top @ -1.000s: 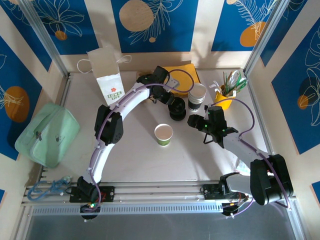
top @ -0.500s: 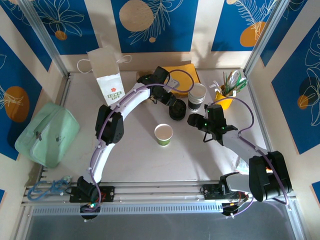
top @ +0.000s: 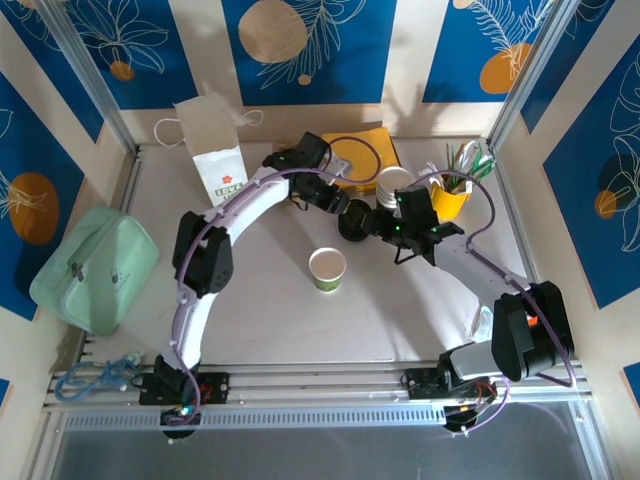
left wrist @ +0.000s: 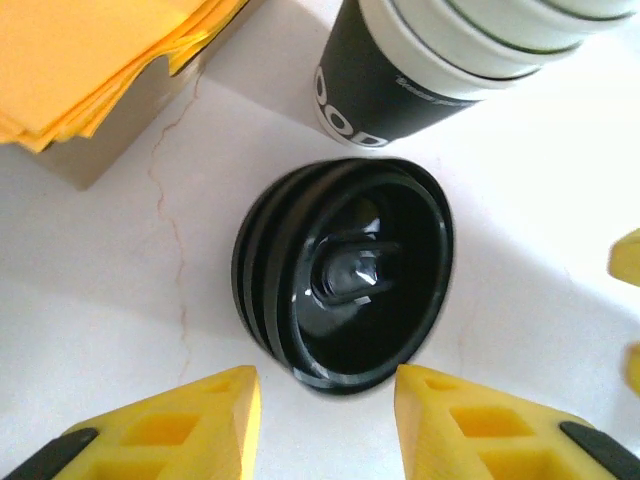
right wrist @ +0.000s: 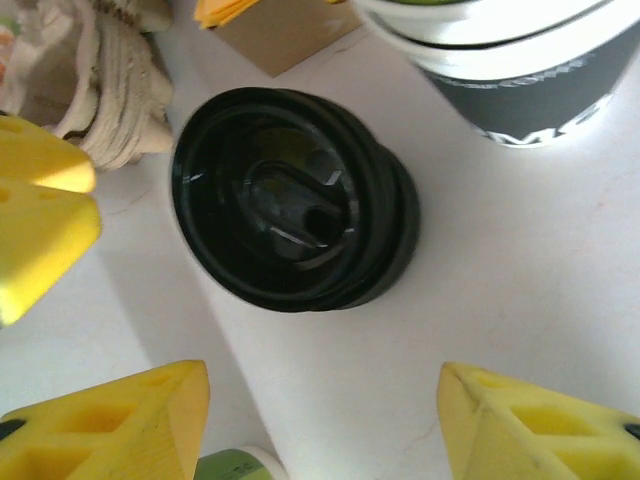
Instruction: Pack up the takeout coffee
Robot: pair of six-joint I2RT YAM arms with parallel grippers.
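- The takeout coffee [top: 327,268] is sitting upright and lidless at mid-table, showing pale green sides and a white inside, apart from both grippers.
- The left gripper [left wrist: 322,388] is holding its jaws spread and empty, just short of the stack of black lids [left wrist: 345,275].
- The right gripper [right wrist: 322,385] is gaping wide and empty, facing the same stack.
- Compared with a second ago, the right gripper is now closing in on the lids beside the stack of cups [top: 393,185], while the coffee is staying put.

Bright, even light, soft shadows, slightly blurred wrist views.

Small green paper cup [top: 327,268], upright, open-topped
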